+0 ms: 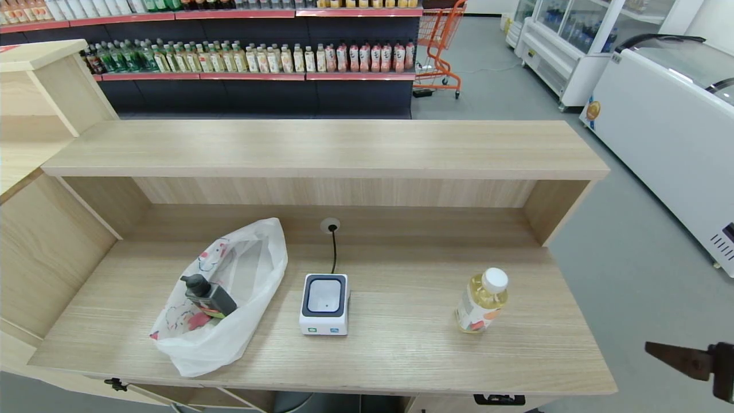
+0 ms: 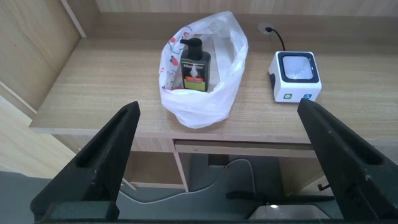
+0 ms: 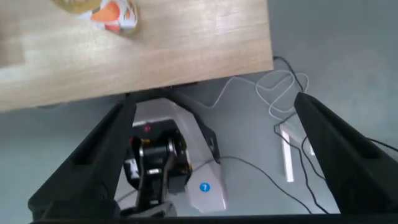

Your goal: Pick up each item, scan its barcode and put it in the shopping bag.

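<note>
My right gripper (image 3: pixel 214 106) hangs wide open, empty, off the counter's (image 1: pixel 401 344) front-right corner. The drink bottle (image 1: pixel 483 299) stands upright on that counter, well apart. My left gripper (image 2: pixel 217 107) gapes too, facing the shopping bag (image 2: pixel 205 106).

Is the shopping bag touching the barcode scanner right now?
Apart. The head view shows a strip of bare counter between the shopping bag and the scanner; the left wrist view shows the same gap.

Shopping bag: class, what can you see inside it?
A dark pump bottle stands inside the bag. Whether anything lies under it cannot be seen: the bottle and the bag's folds cover that.
</note>
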Tool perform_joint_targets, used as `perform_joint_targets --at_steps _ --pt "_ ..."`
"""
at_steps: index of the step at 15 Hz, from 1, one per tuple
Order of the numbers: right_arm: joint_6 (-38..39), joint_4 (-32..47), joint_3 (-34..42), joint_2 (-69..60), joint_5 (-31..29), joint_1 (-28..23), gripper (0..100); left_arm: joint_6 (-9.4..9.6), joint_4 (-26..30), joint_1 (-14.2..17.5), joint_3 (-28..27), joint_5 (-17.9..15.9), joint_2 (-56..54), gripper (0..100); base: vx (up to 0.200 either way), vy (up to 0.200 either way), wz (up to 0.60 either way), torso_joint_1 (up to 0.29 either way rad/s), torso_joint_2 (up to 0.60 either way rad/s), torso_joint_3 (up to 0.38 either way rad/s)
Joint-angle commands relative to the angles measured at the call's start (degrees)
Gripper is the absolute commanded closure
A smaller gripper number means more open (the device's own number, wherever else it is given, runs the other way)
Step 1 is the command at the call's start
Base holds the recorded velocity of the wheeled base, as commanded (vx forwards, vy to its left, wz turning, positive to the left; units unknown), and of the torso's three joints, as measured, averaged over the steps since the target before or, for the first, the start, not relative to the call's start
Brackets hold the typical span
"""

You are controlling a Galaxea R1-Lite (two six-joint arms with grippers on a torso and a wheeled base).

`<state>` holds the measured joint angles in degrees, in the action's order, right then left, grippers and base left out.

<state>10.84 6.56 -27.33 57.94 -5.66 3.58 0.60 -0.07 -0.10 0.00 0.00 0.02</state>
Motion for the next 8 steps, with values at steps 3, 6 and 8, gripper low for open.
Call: perform_joint_targets --at_steps 3,6,8 --pt "0.24 -0.58 1.40 11.76 -0.67 9.07 0 0.02 -0.01 0.01 0.00 0.00 -0.02 0 0.000 0.000 0.00 0.000 0.00 0.000" --pt "0.24 -2.52 1.58 16.33 -0.67 12.15 0 0.02 -0.01 0.01 0.00 0.00 -0.02 0 0.000 0.000 0.00 0.000 0.00 0.000" --pt "-0.38 -11.04 2.63 21.77 -3.31 12.32 0 0.02 -0.01 0.01 0.00 0.09 -0.02 0 0.000 0.000 0.00 0.000 0.00 0.000"
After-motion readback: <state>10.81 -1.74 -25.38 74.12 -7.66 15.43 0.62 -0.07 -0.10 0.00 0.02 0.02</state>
